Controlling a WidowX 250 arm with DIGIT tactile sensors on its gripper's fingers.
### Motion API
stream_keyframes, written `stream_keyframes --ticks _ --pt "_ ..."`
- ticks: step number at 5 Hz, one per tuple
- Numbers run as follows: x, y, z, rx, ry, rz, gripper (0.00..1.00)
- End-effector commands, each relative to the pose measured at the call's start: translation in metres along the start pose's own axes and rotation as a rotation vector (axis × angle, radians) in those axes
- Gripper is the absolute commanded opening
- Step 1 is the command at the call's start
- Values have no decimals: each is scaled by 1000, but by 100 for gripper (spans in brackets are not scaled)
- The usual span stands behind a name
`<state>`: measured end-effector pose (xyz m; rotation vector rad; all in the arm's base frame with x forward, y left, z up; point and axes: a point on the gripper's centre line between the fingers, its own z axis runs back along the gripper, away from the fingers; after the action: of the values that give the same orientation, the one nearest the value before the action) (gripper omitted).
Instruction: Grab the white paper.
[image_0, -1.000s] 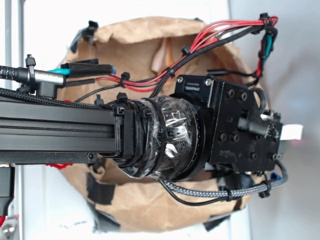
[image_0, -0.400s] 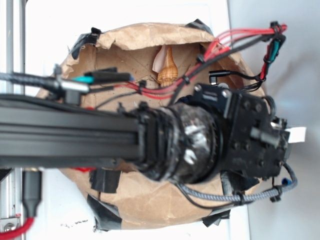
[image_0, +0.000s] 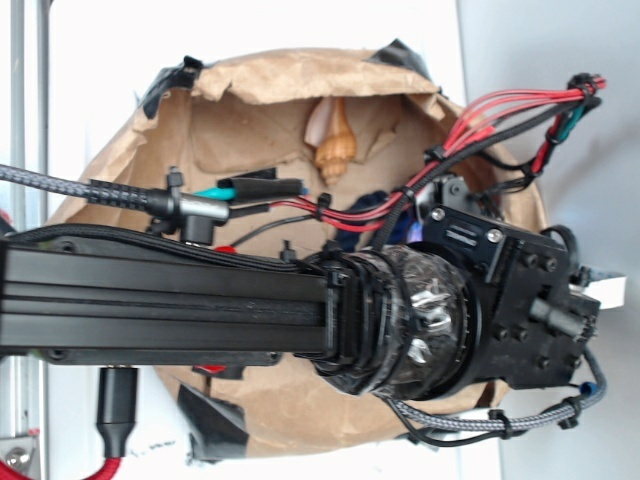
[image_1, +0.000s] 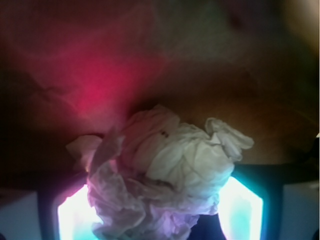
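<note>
In the wrist view the white paper (image_1: 167, 175) is a crumpled off-white wad filling the space between my two glowing finger pads (image_1: 75, 212). My gripper (image_1: 160, 202) is shut on it, and the wad's sides press against and spill over both pads. A dark blue patch shows under the wad at the lower right. In the exterior view the black wrist housing (image_0: 510, 310) hides both the fingers and the white paper beneath it.
A large tan-brown paper sheet (image_0: 290, 75), taped at its edges, forms a bowl under the arm. An orange-and-cream seashell (image_0: 335, 140) lies at its far side. A bit of dark blue rope (image_0: 378, 205) shows beside the wrist. The black arm beam (image_0: 160, 300) crosses from the left.
In the exterior view the arm and wrist have swung down and to the right, uncovering the seashell and the bit of blue rope.
</note>
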<state>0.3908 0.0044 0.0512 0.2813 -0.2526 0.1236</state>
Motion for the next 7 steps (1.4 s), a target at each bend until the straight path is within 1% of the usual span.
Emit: stream_keyframes --ticks 1,2,3,4,5,7 --pt "21 4 26 -18 -107 50 0" --pt "8 19 54 -53 -114 10 0" --pt "-9 40 97 -137 -75 -126 0" --pt "-17 47 138 -145 -25 -225 0" --pt "-27 47 163 -114 -4 -294 0" --pt "-49 80 178 -161 -47 -294 0"
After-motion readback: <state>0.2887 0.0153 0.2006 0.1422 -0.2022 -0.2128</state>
